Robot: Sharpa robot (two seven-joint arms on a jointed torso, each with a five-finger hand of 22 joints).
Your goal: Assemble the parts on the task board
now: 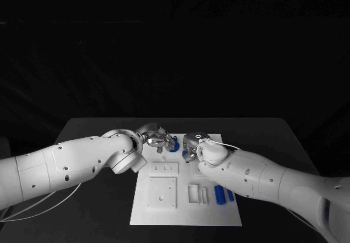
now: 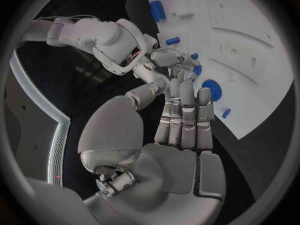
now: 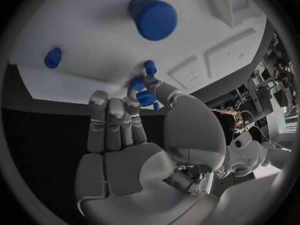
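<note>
Right hand [image 3: 134, 135] pinches a small blue part [image 3: 145, 90] between thumb and fingertip just above the far end of the white task board [image 1: 186, 207], near a blue toothed disc. Left hand [image 2: 181, 130] hovers close beside it with fingers straight and pressed together, holding nothing. Risk, as judged: the pinch is shallow, so the part may tilt or slip on insertion, and the crowded hands may knock each other.
</note>
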